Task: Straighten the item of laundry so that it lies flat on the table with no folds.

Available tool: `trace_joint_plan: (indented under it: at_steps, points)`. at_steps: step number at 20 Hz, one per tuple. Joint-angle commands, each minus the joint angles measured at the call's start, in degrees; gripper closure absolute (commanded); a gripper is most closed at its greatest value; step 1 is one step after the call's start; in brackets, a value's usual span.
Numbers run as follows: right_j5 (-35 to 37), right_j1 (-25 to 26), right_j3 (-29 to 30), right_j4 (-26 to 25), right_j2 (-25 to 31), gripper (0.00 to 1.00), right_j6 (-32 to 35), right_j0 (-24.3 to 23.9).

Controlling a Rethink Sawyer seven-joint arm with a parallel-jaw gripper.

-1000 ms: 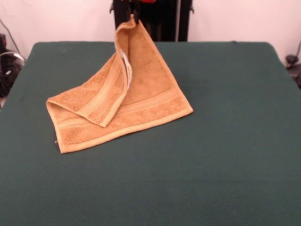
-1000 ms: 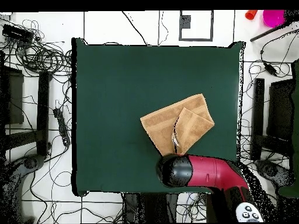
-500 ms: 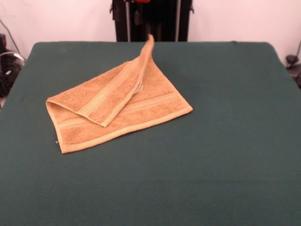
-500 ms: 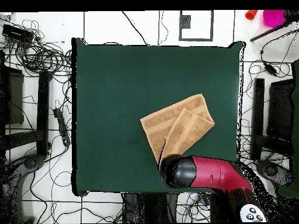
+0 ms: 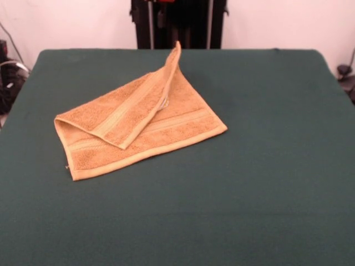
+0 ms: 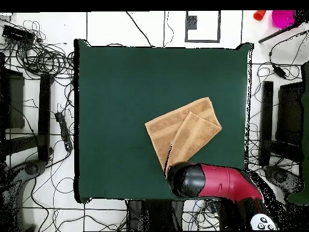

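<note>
Gripper: hidden under the red and black arm [image 6: 211, 181] at the lower right of the overhead view; whether it is spread or pressed together cannot be told.
Table [image 5: 266, 166]: dark green cloth, fills most of the front view.
Towel [image 5: 138, 124]: orange-tan, left of centre in the front view, lying mostly flat with one flap folded over its left part.
Raised corner [image 5: 176, 50]: stands up at the towel's top, near the table's upper edge.
</note>
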Motion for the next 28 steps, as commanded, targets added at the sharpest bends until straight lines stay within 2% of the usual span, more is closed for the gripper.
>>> trace_joint_plan:
  at_steps: [1, 4, 7, 12, 19, 23, 28]
  points:
    - [4.33, 2.7, 2.31, -3.55, 7.8, 0.0, -8.18, 1.3]
    - [0.82, 6.83, -1.42, -3.53, 9.36, 0.0, -7.22, 1.02]
    - [-5.13, 13.12, -7.29, -4.11, 10.18, 0.0, -4.4, 1.73]
    - [2.0, 21.25, -18.79, -0.88, 8.76, 0.0, 1.12, 5.72]
    - [4.71, 30.72, -31.96, -1.08, 5.03, 0.0, 4.28, 10.57]
    - [6.05, 34.55, -37.06, -1.21, 3.83, 0.0, 3.72, 11.73]
    - [9.84, 35.17, -39.9, -2.59, 3.61, 0.0, 1.38, 11.76]
